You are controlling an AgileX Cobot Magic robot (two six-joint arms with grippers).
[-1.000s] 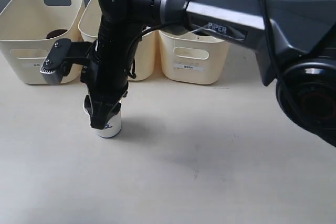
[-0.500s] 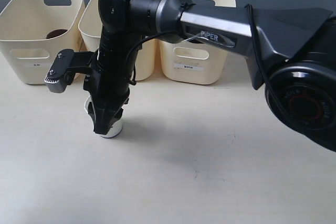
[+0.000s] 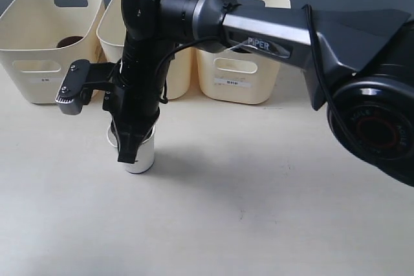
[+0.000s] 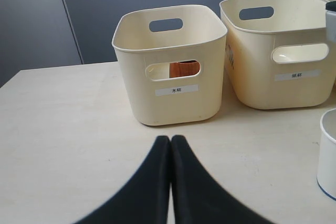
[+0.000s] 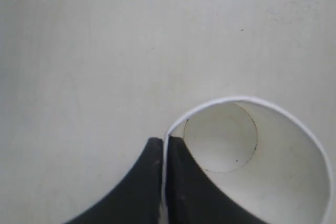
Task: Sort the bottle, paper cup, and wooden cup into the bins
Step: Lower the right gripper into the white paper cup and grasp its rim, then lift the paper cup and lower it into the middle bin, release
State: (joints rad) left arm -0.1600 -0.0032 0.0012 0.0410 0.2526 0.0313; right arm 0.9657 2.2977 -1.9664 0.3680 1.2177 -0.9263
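The white paper cup (image 3: 141,154) stands upright on the table in front of the bins. My right gripper (image 3: 129,150) reaches across to the left and is shut on its rim, one finger inside and one outside. From above, the cup (image 5: 252,161) shows its empty inside, with the right gripper (image 5: 165,142) pinching the thin wall. The cup (image 4: 328,156) also shows at the frame edge of the left wrist view. The wooden cup (image 4: 184,68) lies in the left bin (image 3: 39,37), visible through the handle cut-out. My left gripper (image 4: 170,139) is shut and empty, high over the table. No bottle shows.
Three cream bins stand in a row at the back: the left bin (image 4: 170,72), the middle bin (image 3: 178,72) partly behind the arm, and the right bin (image 3: 239,69). The right arm's black links (image 3: 272,27) stretch over the middle and right bins.
The right arm came down slightly over the cup a second ago. Since then more of the cup's white side shows beside the finger, and it seems slightly raised or tilted.
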